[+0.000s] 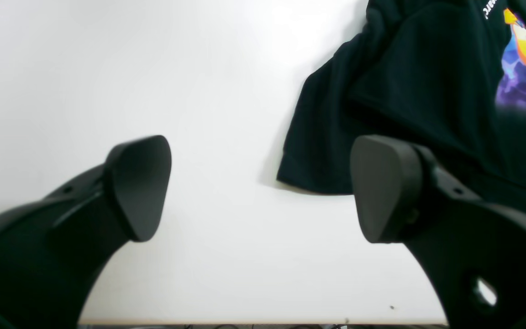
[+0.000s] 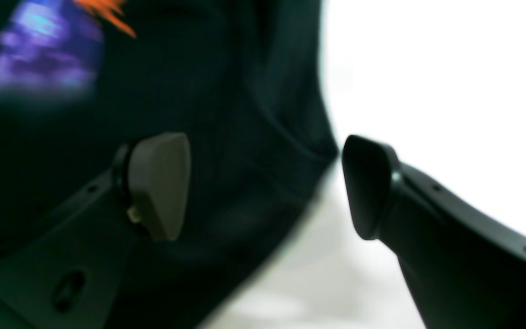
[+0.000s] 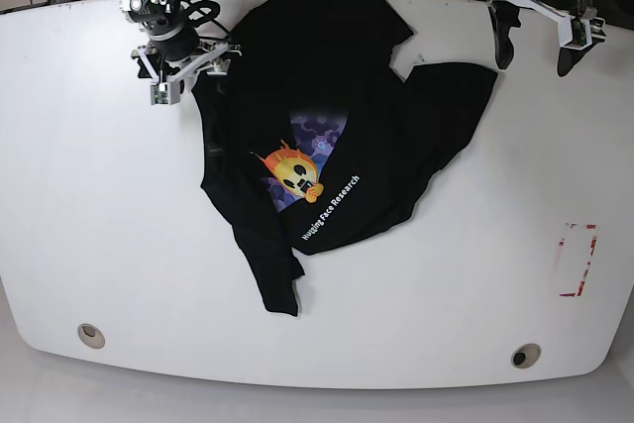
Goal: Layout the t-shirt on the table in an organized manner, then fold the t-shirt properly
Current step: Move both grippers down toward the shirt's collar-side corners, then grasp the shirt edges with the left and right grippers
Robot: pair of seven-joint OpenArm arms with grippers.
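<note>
The black t-shirt [image 3: 337, 116] lies crumpled in the middle of the white table [image 3: 99, 195], print side up, showing the flaming emoji face and white text. My right gripper [image 3: 188, 71] hovers at the shirt's far left edge. In the right wrist view its fingers stand apart, and the gripper [image 2: 263, 187] has the shirt's edge [image 2: 254, 137] blurred beneath and between them. My left gripper [image 3: 533, 47] is at the far right, open over bare table [image 1: 107, 68]. In the left wrist view this gripper [image 1: 260, 187] has a black corner of the shirt [image 1: 327, 137] beside its right finger.
Two round grommet holes [image 3: 91, 335] [image 3: 526, 355] sit near the table's front edge. A red-and-white tape mark [image 3: 578, 260] is at the right. Cables run beyond the far edge.
</note>
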